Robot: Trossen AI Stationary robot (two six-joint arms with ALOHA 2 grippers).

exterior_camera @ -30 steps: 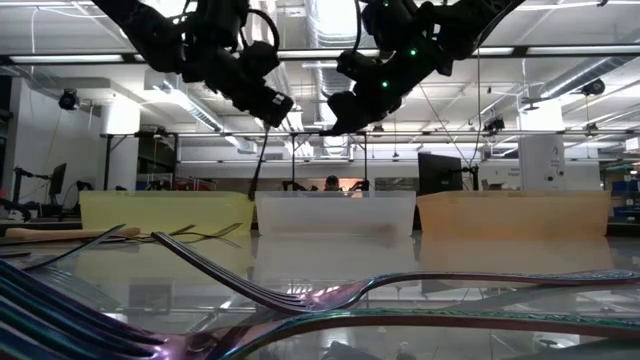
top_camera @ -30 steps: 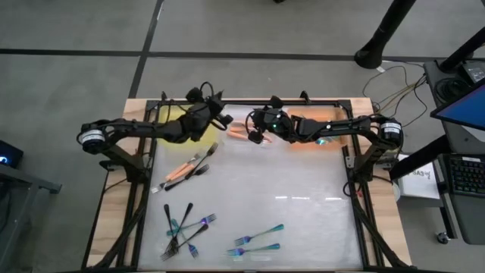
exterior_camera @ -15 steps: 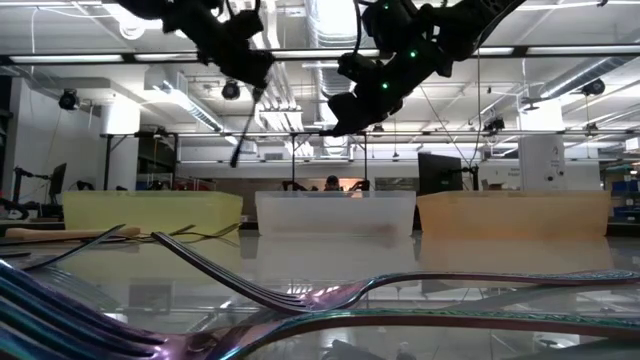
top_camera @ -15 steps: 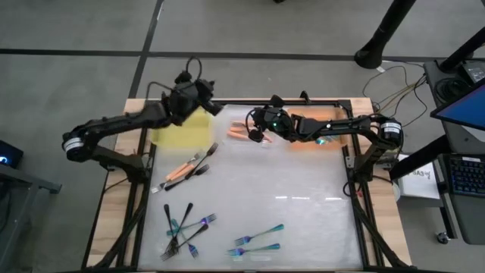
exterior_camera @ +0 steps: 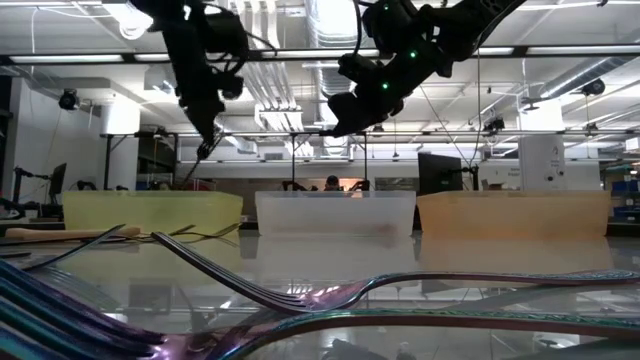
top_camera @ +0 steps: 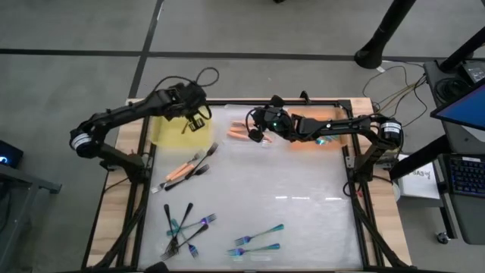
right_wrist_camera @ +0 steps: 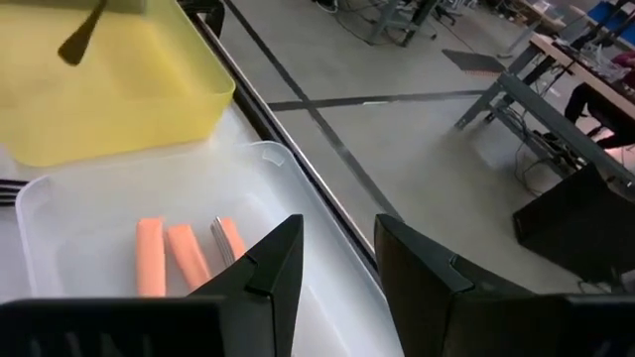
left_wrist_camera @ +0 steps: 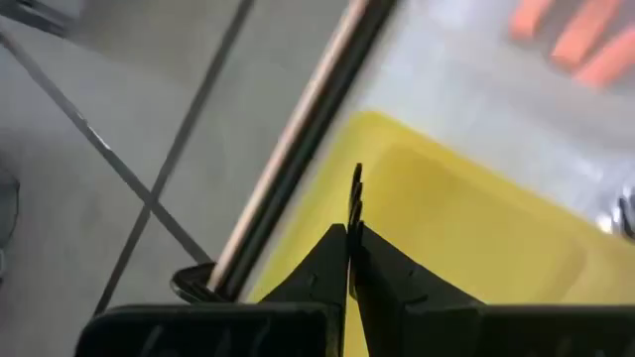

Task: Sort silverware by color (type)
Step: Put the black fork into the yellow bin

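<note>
From above, the left tool (top_camera: 198,119) hangs over the yellow plastic bin (top_camera: 173,133) at the counter's (top_camera: 303,220) far edge, while the right tool (top_camera: 256,132) hovers, fingers parted, over the clear plastic bin (top_camera: 236,130) with orange-handled forks (top_camera: 238,133). In the left wrist view, the closed tool (left_wrist_camera: 349,233) pinches a slim black-handled fork (left_wrist_camera: 356,190) above the yellow bin. More coloured-handled forks (top_camera: 188,226) lie near the counter's front.

left claw (top_camera: 198,119) over yellow bin (top_camera: 176,130) | right claw (top_camera: 256,133) over clear bin (top_camera: 241,120)
</note>
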